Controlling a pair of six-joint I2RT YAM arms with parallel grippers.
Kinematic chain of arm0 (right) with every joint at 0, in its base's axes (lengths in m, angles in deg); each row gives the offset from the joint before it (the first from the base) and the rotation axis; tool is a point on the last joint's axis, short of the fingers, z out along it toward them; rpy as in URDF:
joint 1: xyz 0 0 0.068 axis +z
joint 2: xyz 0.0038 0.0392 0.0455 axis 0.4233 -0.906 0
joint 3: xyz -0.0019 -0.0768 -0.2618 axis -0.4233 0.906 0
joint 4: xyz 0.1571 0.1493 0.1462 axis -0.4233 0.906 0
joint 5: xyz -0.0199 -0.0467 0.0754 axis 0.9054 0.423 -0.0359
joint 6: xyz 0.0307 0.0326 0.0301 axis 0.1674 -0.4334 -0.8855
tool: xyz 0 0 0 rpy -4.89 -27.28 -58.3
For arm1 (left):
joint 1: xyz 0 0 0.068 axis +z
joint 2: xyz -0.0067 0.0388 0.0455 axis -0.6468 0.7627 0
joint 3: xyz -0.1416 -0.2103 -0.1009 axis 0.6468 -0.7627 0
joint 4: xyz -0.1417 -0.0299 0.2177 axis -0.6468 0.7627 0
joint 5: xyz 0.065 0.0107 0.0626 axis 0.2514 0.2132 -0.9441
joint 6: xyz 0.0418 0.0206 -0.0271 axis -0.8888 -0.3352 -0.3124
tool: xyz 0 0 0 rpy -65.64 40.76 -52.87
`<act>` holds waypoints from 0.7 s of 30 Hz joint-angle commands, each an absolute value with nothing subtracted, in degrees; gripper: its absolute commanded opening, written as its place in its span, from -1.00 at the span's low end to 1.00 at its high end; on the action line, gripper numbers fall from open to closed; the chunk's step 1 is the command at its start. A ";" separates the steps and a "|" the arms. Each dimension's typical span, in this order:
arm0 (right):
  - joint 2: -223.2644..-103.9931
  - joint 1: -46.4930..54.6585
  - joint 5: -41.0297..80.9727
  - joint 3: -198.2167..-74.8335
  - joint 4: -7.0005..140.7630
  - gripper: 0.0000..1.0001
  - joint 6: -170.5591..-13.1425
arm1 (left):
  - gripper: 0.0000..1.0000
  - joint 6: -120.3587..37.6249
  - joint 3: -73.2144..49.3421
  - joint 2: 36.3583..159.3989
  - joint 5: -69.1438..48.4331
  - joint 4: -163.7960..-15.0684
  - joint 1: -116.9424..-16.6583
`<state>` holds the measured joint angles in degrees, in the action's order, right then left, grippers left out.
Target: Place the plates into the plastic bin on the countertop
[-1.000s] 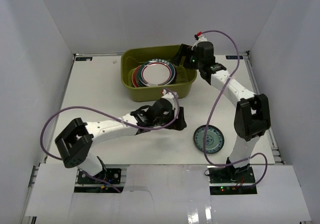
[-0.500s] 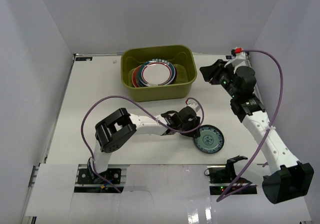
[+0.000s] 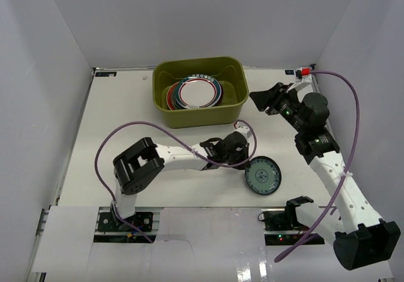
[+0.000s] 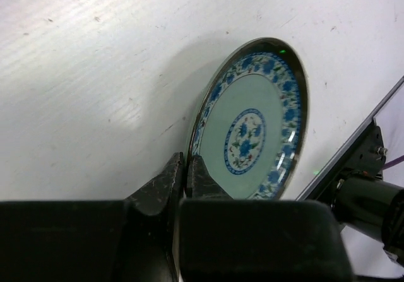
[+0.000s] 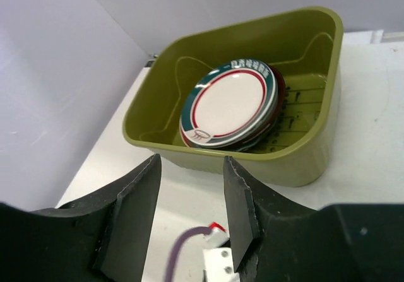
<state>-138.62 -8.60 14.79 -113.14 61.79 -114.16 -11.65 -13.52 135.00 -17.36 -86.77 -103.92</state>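
**A:** Where's the plate that isn't packed yet?

**B:** The small teal plate (image 3: 263, 175) sits at the lower right of the overhead view, on the desk (image 3: 126, 118), well apart from the green bin (image 3: 189, 117). The left pincer (image 3: 243, 162) has it by the rim.

**A:** Why by the edge?

**B:** A flat dish offers nothing else to grab, I'd say. In the left wrist view the left pincer (image 4: 186, 168) is at bottom centre, closed narrow on the near rim of the small teal plate (image 4: 252, 130).

**A:** And the other arm?

**B:** The right pincer (image 3: 265, 99) hangs at the upper right, just beside the bin's right end. In its own view the right pincer (image 5: 189, 212) is partly open with nothing in it. My guess is it's keeping out of the left arm's path.

**A:** What's in the bin?

**B:** A stack of plates (image 5: 230, 102) lies toward the left end of the green bin (image 5: 303, 162), with ribbed floor bare on the right. That looks like room for one more.

**A:** Any writing?

**B:** None I can read. The teal plate has only blue flowers. The stack's top plate carries a small emblem on its teal band, too small to make out.
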 commanded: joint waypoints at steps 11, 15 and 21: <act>-130.27 -9.05 7.93 -117.68 52.41 0.03 -117.90 | -1.00 -17.52 -4.76 106.23 -13.78 -81.80 -77.33; -134.30 -9.05 3.45 -117.05 53.28 0.03 -118.26 | -1.00 -19.63 0.26 111.76 -16.24 -77.32 -68.18; -135.81 -8.87 1.95 -113.46 53.36 0.03 -117.56 | -1.00 -21.66 10.88 125.71 -15.54 -71.43 -60.87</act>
